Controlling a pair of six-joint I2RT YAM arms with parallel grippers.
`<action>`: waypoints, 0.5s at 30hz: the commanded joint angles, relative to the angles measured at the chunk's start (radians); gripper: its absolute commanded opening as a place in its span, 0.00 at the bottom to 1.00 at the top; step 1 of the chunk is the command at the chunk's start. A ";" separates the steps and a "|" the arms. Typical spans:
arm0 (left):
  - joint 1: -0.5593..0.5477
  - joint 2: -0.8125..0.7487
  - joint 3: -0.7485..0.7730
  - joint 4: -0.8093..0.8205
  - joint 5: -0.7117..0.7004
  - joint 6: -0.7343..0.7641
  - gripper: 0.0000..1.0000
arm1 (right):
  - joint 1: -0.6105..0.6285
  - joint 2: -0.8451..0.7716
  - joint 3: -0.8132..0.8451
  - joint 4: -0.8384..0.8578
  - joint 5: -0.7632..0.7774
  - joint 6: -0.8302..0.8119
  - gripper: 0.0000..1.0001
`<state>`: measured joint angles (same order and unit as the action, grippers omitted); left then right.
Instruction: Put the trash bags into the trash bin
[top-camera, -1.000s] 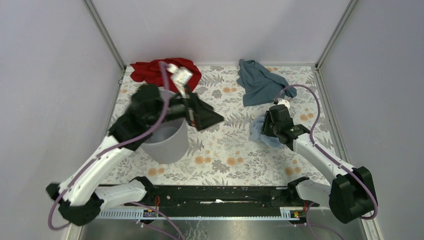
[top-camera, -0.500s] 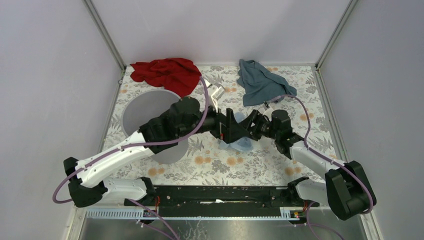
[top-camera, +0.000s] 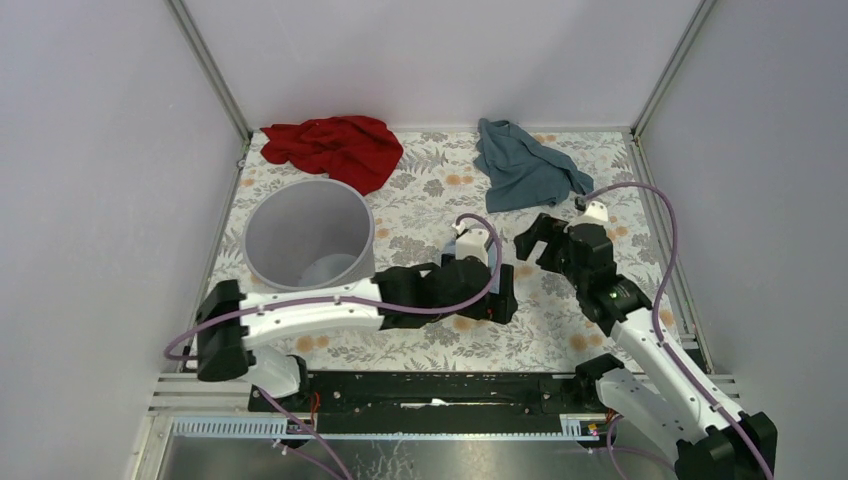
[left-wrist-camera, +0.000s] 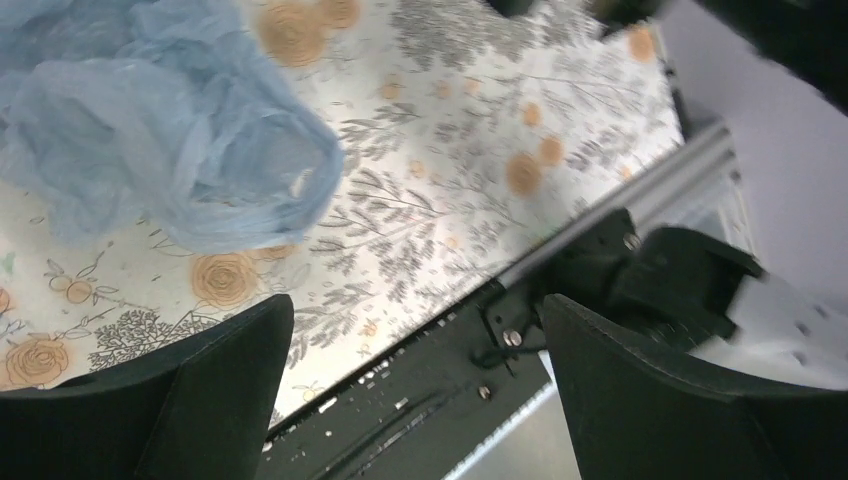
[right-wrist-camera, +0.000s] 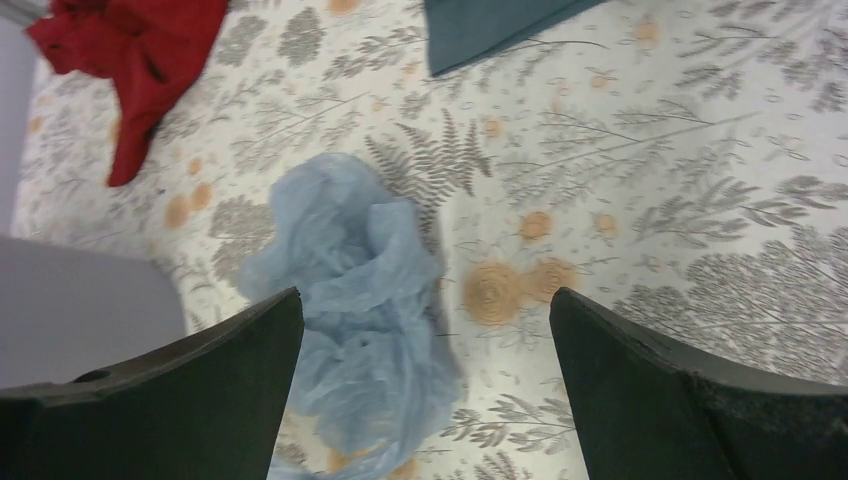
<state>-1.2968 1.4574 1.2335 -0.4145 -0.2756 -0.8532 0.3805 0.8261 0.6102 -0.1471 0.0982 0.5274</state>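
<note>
We see the bag (right-wrist-camera: 360, 300), pale blue, thin and crumpled, lying in a loose heap on the floral table cover (right-wrist-camera: 650, 200) near mid-table, outside the bin (top-camera: 310, 235). In the right wrist view the bin's grey wall (right-wrist-camera: 80, 310) sits at the left edge with a strip of cover between it and the bag, so they are near but not touching. In the top view the bag is hidden under the left arm. The bin stands upright on the left side of the table, mouth up. In the left wrist view the bag (left-wrist-camera: 150, 130) fills the upper left, beyond the fingertips and not between them. The left gripper (left-wrist-camera: 415, 320) has its fingers spread wide with nothing in them, well above the cover and pointing toward the near rail (left-wrist-camera: 560, 270). The right gripper (right-wrist-camera: 425, 300) is also spread wide and holds nothing. It hangs above the bag, which shows between its two fingers, but they do not touch it. In the top view the right gripper (top-camera: 535, 250) is just right of the left arm's wrist. A red cloth (top-camera: 335, 148) lies bunched at the far left, just behind the bin. A teal cloth (top-camera: 520, 165) lies at the far right, well apart from the bag.
</note>
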 joint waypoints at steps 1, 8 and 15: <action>0.003 0.047 -0.019 0.032 -0.176 -0.155 0.99 | -0.009 -0.033 -0.052 -0.013 0.108 -0.027 1.00; 0.027 0.175 -0.014 0.052 -0.219 -0.217 0.99 | -0.011 -0.019 -0.071 -0.025 0.009 -0.032 1.00; 0.097 0.251 -0.039 0.091 -0.185 -0.220 0.84 | -0.011 -0.119 -0.110 -0.059 -0.107 -0.007 1.00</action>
<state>-1.2354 1.7027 1.1946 -0.3916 -0.4465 -1.0557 0.3729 0.7696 0.5175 -0.1997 0.0834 0.5133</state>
